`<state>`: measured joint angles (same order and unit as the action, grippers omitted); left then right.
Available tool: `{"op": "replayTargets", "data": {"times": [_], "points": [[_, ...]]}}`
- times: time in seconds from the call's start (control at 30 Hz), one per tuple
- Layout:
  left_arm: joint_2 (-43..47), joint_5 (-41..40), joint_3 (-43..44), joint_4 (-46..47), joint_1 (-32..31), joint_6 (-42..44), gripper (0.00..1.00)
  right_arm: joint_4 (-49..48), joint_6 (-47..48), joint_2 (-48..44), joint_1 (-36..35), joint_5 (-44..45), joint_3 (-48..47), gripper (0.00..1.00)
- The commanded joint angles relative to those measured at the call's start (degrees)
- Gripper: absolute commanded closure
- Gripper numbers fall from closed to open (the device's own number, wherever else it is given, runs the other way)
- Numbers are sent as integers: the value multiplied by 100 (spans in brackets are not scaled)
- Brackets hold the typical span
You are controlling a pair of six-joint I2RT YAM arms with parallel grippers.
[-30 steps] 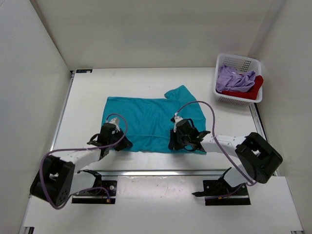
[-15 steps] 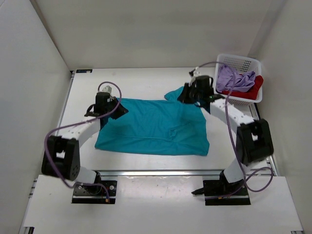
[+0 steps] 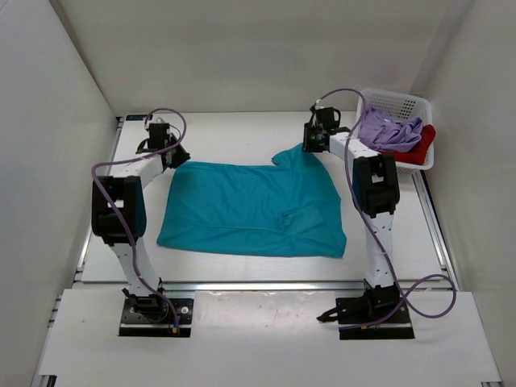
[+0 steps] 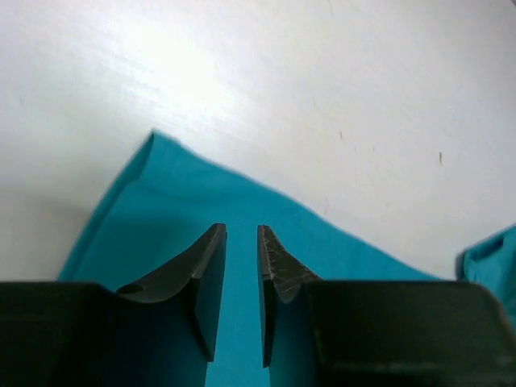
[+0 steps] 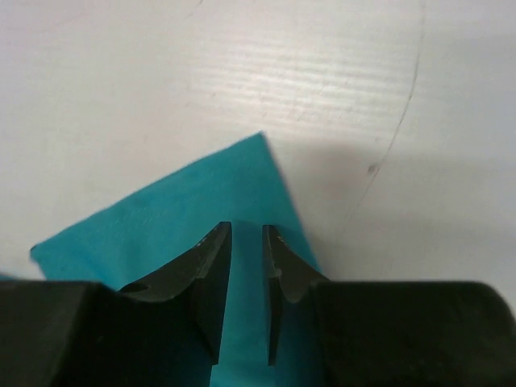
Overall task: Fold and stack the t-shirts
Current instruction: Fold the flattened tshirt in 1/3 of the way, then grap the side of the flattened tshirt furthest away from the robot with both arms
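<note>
Worktop [image 3: 234, 133]: white, walled on three sides; carries everything listed below.

Teal t-shirt [image 3: 250, 210]: spread flat across the middle of the worktop. Roughly rectangular, with one sleeve sticking out at the far right corner and a small crease toward the near right. Lies apart from the other two shirts.

Left fingers [image 4: 208, 270]: at the far left corner of the teal t-shirt, over the cloth just inside its edge. Parted by a narrow gap with teal cloth showing through it; nothing clamped between. Contact with the cloth: cannot tell.

Left arm [image 3: 121, 201]: stretched away from its base along the shirt's left side.

Right fingers [image 5: 211, 266]: over the pointed tip of the sleeve at the far right corner. Likewise parted by a narrow gap and holding nothing. Bare worktop just beyond the sleeve tip.

Right arm [image 3: 372, 185]: stretched along the shirt's right edge, between shirt and basket.

White lattice basket [image 3: 407, 103]: far right corner of the worktop, near the right fingers.

Lavender t-shirt [image 3: 383, 129]: crumpled inside the basket, uppermost, filling its left and middle.

Red t-shirt [image 3: 421, 149]: crumpled in the same basket on the right side, partly under the lavender one.
</note>
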<state>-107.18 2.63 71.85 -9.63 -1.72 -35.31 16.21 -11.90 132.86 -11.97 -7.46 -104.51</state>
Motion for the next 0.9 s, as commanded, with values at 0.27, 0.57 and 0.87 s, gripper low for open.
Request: {"op": "replayTargets", "data": {"times": [0.27,0.57,0.87], "points": [[-858,-519,1041,-663,435,490,60,1540,601,1529,10,351,-3114,70],[-1007,-536,1322,-865,462,736,51,2422,636,2095,-95,738,-4165,68],[-1279,-263,1515,-760,426,604,44,2659,601,2218,-25,607,-4376,68]]}}
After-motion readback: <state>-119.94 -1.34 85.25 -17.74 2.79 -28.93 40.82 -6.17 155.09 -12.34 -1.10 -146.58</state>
